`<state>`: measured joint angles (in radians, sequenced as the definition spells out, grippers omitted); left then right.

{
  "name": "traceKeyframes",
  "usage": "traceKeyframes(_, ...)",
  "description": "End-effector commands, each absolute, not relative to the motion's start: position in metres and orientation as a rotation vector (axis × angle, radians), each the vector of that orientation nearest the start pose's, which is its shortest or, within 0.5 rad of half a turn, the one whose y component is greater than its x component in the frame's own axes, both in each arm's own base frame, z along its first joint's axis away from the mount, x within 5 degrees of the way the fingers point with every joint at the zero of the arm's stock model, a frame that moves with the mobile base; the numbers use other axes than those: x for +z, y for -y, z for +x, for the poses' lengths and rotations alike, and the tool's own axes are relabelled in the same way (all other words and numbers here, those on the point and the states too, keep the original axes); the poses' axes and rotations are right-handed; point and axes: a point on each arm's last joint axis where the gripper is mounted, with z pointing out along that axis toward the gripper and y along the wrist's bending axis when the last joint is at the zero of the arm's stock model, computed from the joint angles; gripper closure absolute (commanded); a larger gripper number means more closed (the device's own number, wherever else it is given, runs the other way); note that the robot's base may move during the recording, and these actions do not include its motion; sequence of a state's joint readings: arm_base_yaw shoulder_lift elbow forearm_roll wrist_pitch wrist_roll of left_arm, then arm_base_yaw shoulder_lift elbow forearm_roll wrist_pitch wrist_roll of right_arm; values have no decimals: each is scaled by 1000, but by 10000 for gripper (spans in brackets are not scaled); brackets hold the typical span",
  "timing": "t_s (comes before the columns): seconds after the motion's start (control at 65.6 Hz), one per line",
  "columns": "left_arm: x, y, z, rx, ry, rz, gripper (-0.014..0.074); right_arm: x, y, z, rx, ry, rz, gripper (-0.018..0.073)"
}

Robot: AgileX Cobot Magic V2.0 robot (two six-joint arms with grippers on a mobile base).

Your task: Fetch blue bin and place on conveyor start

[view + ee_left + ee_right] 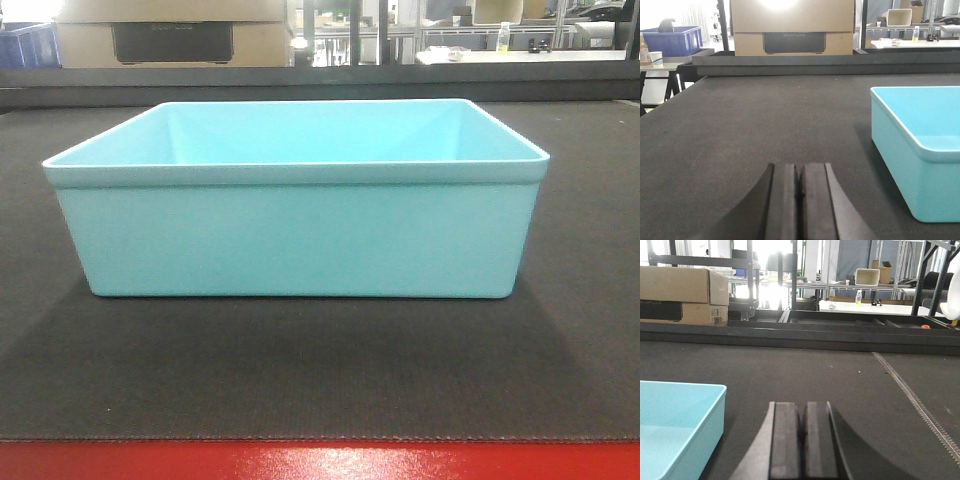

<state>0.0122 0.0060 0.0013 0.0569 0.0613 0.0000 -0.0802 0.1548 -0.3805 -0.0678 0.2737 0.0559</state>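
The blue bin (295,215), a pale turquoise tub, stands upright and empty on the conveyor start (300,370), a dark woven belt with a red strip along its near edge. In the left wrist view the bin (920,150) lies to the right of my left gripper (799,172), which is shut with nothing between its pads and hovers over bare belt (765,120). In the right wrist view the bin (675,425) lies to the left of my right gripper (803,412), also shut and empty. Neither gripper touches the bin.
A dark frame rail (815,65) borders the belt's far side. Behind it stands a cardboard box (792,25), with a dark blue bin (675,40) at the far left. A stitched seam (915,400) runs across the belt on the right.
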Motion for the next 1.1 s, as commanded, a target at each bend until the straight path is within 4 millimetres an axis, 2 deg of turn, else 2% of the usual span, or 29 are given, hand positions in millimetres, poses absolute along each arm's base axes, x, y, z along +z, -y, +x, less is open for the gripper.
traceKeyframes(0.0,210,0,56,51,-1518,37,677,302,7,50,-100,-1530,83,721)
traceKeyframes(0.122,210,0,56,51,-1518,37,677,279,8,57,-90,-1549,135,721)
traceKeyframes(0.183,210,0,56,51,-1518,37,677,262,9,58,-94,-1557,148,721)
traceKeyframes(0.442,210,0,56,51,-1518,37,677,206,9,56,-99,-1551,155,721)
traceKeyframes(1.083,210,0,56,51,-1518,37,677,207,9,56,-126,-1550,130,721)
